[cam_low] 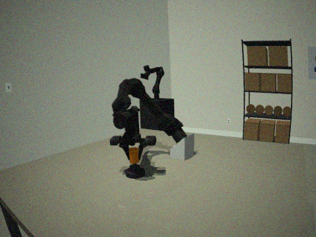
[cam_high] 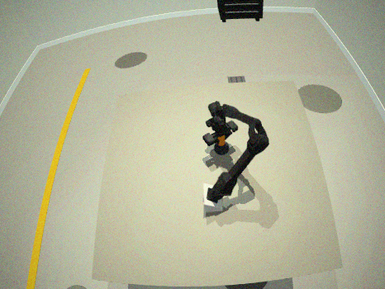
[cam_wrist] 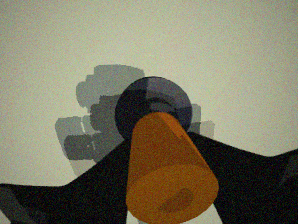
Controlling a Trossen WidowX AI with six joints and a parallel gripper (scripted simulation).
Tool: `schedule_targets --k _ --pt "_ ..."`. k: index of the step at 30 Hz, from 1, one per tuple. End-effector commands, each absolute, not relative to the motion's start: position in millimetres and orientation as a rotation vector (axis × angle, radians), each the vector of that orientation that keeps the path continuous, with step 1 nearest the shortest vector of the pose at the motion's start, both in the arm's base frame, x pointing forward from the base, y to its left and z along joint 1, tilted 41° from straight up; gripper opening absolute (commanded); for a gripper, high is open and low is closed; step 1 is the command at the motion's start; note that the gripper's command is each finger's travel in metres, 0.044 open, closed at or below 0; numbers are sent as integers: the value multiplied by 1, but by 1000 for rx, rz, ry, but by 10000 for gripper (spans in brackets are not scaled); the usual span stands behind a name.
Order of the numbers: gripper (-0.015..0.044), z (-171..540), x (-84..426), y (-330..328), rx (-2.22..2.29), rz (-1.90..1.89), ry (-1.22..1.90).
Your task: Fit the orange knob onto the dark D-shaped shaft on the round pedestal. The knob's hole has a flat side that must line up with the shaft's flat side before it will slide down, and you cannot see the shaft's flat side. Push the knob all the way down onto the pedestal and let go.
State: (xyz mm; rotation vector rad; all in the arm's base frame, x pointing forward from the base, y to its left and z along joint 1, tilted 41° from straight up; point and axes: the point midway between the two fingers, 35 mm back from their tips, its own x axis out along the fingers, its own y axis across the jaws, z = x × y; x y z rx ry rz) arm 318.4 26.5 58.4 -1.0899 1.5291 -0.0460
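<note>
The orange knob is upright between the fingers of my gripper, which is shut on it. The dark round pedestal stands on the floor directly below. In the exterior view the knob's lower end is just over the pedestal's raised middle. The shaft cannot be made out, and its flat side is hidden. The knob's underside is hidden too, so I cannot tell whether the hole is around the shaft.
The arm's pale base block stands behind the pedestal in the exterior view. Farther back are a dark box with another small arm on it, and a shelf rack with boxes. A yellow line runs along the floor at the left.
</note>
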Motion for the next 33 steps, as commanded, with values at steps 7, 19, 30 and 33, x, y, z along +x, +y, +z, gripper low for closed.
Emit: schedule_targets --k 7,19,30,33 --pt "0 63 321 29 -1111 -27 1530" --pt "0 64 326 30 -1256 116 1556" --pt "0 60 327 26 -1256 116 1556" --pt "0 60 327 26 -1256 116 1556"
